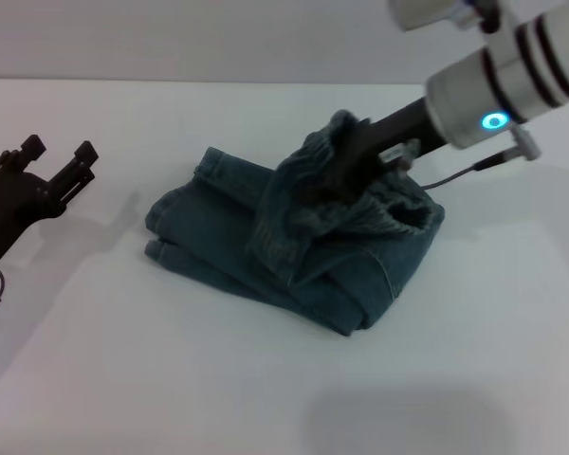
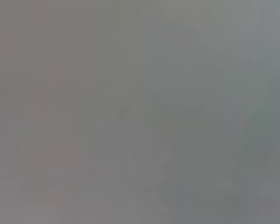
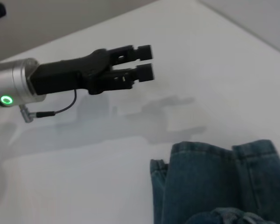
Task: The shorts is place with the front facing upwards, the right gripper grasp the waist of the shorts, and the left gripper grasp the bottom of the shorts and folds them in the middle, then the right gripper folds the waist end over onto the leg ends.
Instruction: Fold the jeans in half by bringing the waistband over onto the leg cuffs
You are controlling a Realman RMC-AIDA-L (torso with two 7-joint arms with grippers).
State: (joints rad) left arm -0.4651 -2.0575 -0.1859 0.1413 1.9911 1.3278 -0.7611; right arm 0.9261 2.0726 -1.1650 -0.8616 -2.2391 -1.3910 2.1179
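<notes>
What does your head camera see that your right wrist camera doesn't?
Only the head view shows the right gripper pinching the waist of the shorts, raised over the folded pile. Only the right wrist view shows the left arm's silver wrist and green light. Both show the shorts, the white table, and the left gripper, open and off the cloth.

Head view looks forward and down over the worktop (image 1: 266, 398). Right wrist view sits close, sharing the shorts (image 3: 224, 182). Left wrist view shows only grey.
</notes>
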